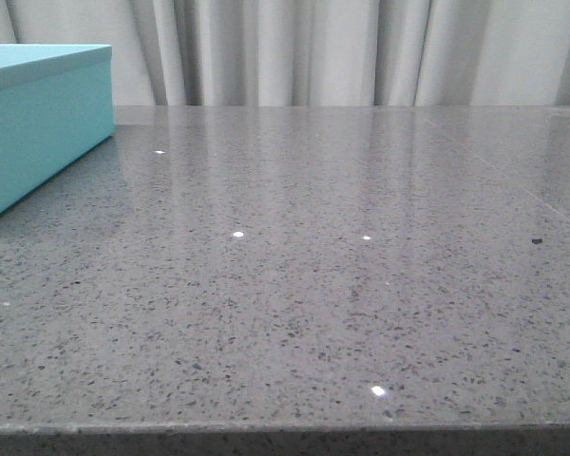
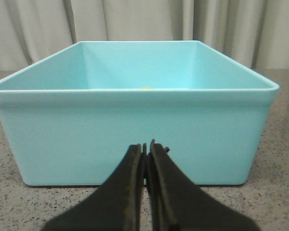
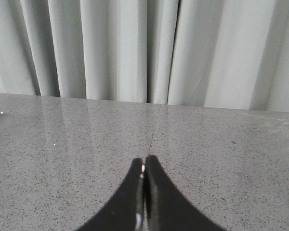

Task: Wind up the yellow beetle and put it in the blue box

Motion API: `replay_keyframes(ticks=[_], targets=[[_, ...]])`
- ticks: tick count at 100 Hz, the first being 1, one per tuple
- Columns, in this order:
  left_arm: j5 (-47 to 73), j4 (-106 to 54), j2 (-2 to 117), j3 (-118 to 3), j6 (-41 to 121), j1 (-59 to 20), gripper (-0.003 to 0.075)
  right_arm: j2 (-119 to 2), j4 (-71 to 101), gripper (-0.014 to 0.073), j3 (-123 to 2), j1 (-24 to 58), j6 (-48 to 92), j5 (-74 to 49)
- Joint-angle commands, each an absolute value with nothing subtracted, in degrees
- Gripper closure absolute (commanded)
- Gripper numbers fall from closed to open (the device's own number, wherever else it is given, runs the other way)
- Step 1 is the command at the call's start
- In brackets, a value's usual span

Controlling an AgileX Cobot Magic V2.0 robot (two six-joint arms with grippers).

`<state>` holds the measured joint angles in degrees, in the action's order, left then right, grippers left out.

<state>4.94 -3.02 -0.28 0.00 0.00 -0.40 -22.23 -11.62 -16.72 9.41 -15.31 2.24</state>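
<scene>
**Beetle barely showing; left hand is facing the box**

At the far left corner of the grey speckled stone worktop point(image 1: 294, 313), the large light turquoise-blue rectangular box point(image 1: 40, 123) is sitting open-topped, only part of it showing in the front view. The left hand point(image 2: 146, 147) is hanging low just in front of the box's near wall, pointing straight at it, its dark fingers pressed together and gripping nothing. Over the rim, deep against the far inside wall, a tiny yellow sliver point(image 2: 145, 88) is peeking up; it is too small to tell, but I am judging it may be the yellow beetle, lying inside the box, beyond and below the rim from this hand. Its long axis cannot be read.

Further right, the right hand point(image 3: 144, 166) is hovering over bare worktop toward the right side, facing the pale pleated curtain point(image 3: 135, 48), fingers likewise closed and empty, well apart from the box.

The left arm is clearly the nearer one; any reach is going to mean rising over the near wall and coming down inside.
</scene>
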Motion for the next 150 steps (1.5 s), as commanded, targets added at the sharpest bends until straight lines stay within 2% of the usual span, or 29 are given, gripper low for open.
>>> replay_keyframes(ticks=[1, 46, 74, 119, 150], targets=[[0.5, -3.6, -2.2, 1.2, -0.4, -0.4, 0.0738, -22.5, -12.2, 0.0658, -18.3, 9.3, -15.0, 6.6], [0.5, -3.6, -2.2, 1.2, -0.4, -0.4, 0.0738, -17.4, -12.4, 0.0658, -17.8, 3.4, -15.0, 6.1], [0.5, -3.6, -2.1, 1.2, -0.4, -0.4, 0.0738, -10.3, -12.3, 0.0658, -9.7, 0.4, -15.0, 6.1], [0.5, -3.6, -2.1, 1.2, -0.4, -0.4, 0.0738, 2.1, -7.2, 0.0658, 0.8, -0.1, -15.0, 0.0], [0.5, -3.6, -2.1, 1.2, -0.4, -0.4, 0.0738, 1.9, -7.2, 0.0658, 0.7, -0.1, -15.0, -2.5]])
